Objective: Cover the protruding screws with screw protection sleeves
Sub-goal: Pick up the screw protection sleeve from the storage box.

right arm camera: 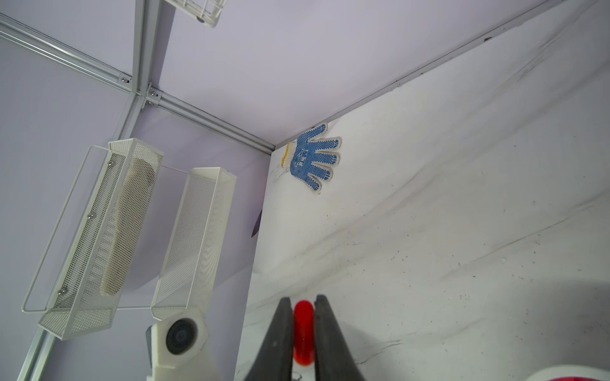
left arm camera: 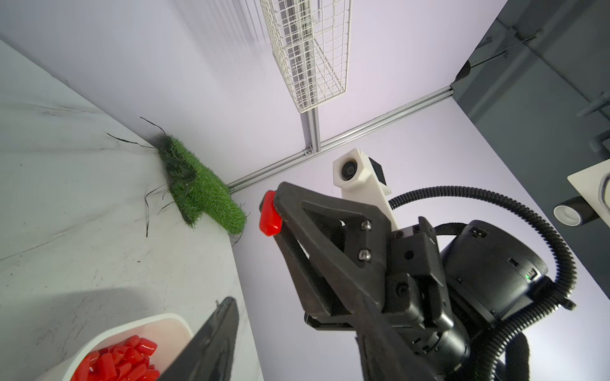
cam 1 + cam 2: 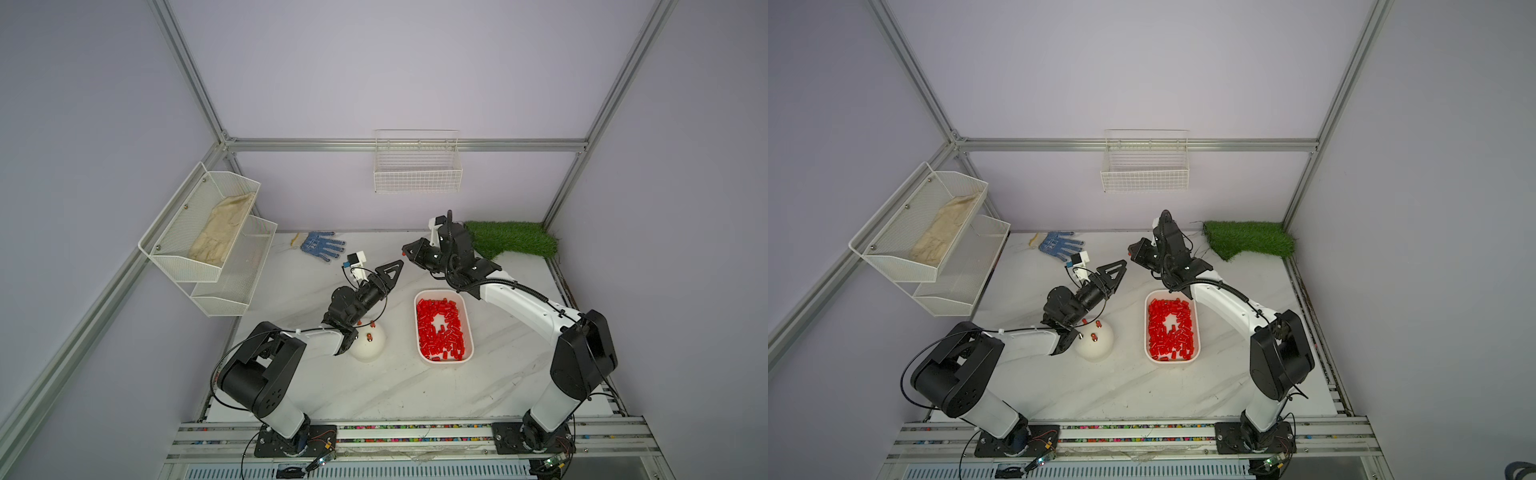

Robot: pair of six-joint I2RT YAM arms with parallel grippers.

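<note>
A white dome [image 3: 368, 347] [image 3: 1096, 345] stands on the table under my left arm's wrist. Three of the protruding screws [image 3: 372, 323] on its top show red caps. Loose red screw protection sleeves [image 3: 440, 328] [image 2: 122, 363] fill a white tray [image 3: 466, 320] to the dome's right. My right gripper [image 3: 405, 250] [image 1: 303, 303] is shut on one red sleeve [image 1: 303, 330] [image 2: 270, 216], held in the air behind the tray. My left gripper [image 3: 397, 268] [image 2: 293, 298] points at it from a short gap away. Its jaws stand apart with nothing between them.
A blue-dotted glove [image 3: 322, 245] lies at the back left of the table. A green grass mat [image 3: 511, 239] sits in the back right corner. A wire basket [image 3: 417, 166] hangs on the back wall. Mesh shelves [image 3: 208, 232] on the left wall hold a beige cloth.
</note>
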